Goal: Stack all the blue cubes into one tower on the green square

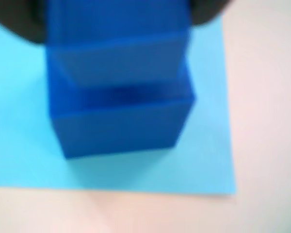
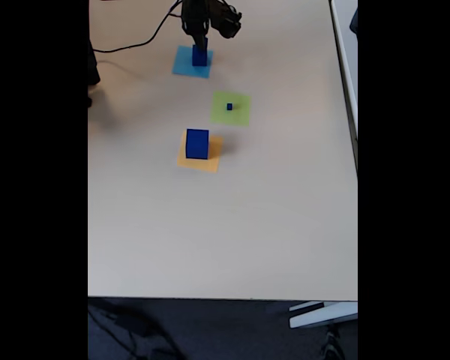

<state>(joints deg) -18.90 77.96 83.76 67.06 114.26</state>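
A medium blue cube sits on the light-blue paper square at the far end of the table. My gripper is right on top of it. In the blurred wrist view dark fingers flank a second blue cube on or just above the first, and their grip cannot be made out. The small blue cube rests on the green square. A large blue cube stands on an orange-yellow square nearer the camera.
In the fixed view a black cable runs along the far left of the beige table. The table's right edge and front edge bound the surface, with wide bare room toward the front.
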